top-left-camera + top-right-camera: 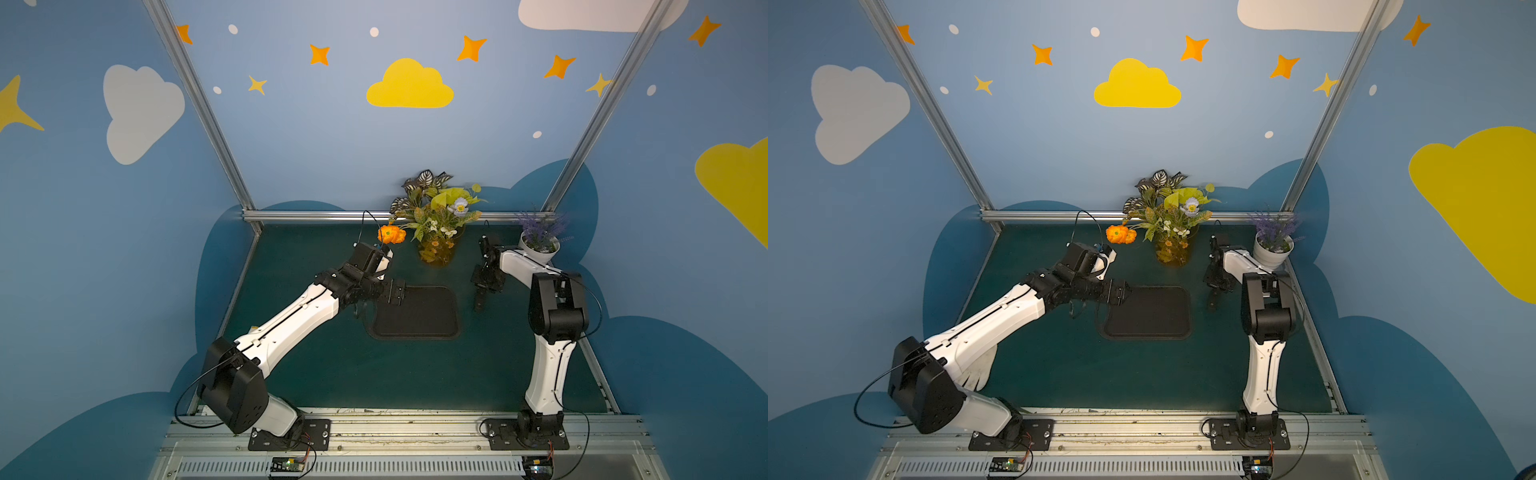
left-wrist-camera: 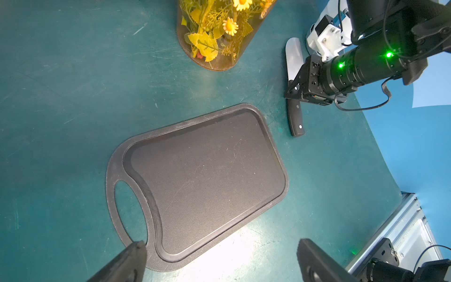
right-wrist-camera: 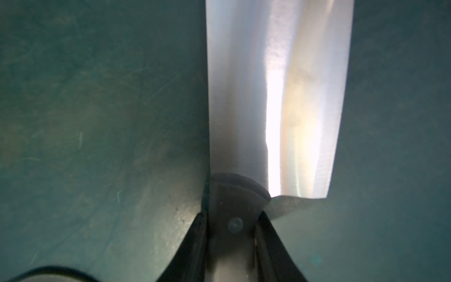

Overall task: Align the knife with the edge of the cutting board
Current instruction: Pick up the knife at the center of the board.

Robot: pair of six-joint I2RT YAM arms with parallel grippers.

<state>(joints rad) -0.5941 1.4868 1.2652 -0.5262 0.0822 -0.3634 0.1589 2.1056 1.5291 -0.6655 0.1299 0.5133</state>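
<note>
Gripping the knife (image 2: 296,117) by its black handle just behind the blade, the right jaws are clamped narrow on it, as the right wrist view shows. The knife sits off the cutting board (image 2: 207,175), a clear gap beyond the short end opposite its handle hole, and reaches past that end's far corner. It runs nearly, not quite, parallel to that edge. Whether it is lifted clear of the worktop (image 2: 73,73) I cannot tell. Doing this step well probably means keeping the blade low and flat, turning it slightly to match the edge, drawing it back until it spans the board's end, then closing the gap without nudging the board. The left jaws stand wide and empty above the board's hole end and could steady it.
</note>
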